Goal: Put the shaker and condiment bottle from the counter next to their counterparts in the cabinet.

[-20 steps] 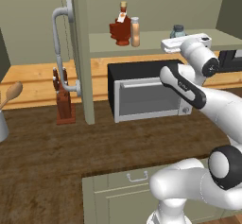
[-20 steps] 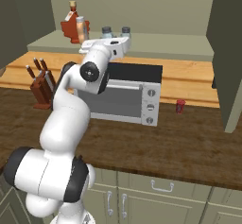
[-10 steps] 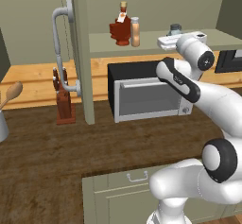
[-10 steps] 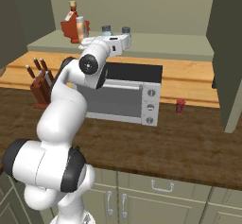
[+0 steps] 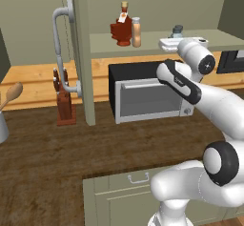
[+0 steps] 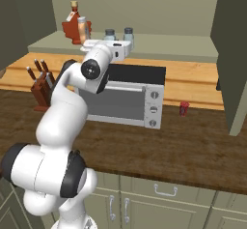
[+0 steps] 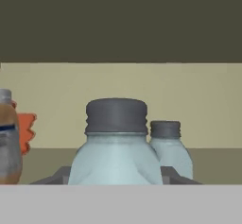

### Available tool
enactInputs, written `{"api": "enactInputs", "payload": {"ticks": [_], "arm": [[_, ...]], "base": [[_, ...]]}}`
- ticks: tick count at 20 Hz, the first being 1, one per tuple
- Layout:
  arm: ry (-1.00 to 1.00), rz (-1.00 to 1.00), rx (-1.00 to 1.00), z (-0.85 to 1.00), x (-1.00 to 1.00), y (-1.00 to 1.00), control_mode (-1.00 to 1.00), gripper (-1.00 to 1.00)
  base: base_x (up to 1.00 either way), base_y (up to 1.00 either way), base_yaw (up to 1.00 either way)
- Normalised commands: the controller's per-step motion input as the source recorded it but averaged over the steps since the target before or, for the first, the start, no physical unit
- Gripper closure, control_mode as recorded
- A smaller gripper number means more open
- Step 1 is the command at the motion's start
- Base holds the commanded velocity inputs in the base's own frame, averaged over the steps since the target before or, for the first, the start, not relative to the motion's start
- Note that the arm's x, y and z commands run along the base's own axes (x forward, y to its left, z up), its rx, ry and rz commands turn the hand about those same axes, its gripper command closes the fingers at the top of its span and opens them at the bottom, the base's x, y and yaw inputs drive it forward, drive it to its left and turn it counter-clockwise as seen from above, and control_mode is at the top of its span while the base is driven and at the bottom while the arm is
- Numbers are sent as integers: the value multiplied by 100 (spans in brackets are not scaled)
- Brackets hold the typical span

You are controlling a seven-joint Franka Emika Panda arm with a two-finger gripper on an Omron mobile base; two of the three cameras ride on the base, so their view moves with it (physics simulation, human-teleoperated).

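Beside the small blue-grey twin shaker (image 7: 167, 145) on the grey-green cabinet shelf (image 6: 164, 47), our gripper (image 6: 126, 48) has carried in the pale blue-grey translucent shaker (image 7: 116, 142), still clasped between its fingertips. We judge only the release remains, since the peach-orange condiment bottle (image 5: 136, 31) already stands by the dark red maple-leaf bottle (image 5: 122, 27).

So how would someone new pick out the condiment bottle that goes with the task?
Look at the open wall cabinet's shelf above the toaster oven. At its left end stands the condiment bottle, beside a dark red maple-leaf bottle. It is the slim, pale peach cylinder.
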Motion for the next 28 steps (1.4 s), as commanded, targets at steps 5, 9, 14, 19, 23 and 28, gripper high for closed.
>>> {"api": "enactInputs", "payload": {"ticks": [5,9,14,19,23,28], "arm": [[1,0,5,-2,6,0,-100,100],[1,0,1,-12,10,0,-100,100],[0,-2,0,-9,22,0,-100,100],[0,-4,0,-3,30,0,-100,100],[0,-5,0,-4,29,0,-100,100],[0,-3,0,-7,30,0,-100,100]], "base": [[0,0,0],[0,0,0],[0,0,0],[0,0,0],[0,0,0],[0,0,0]]}}
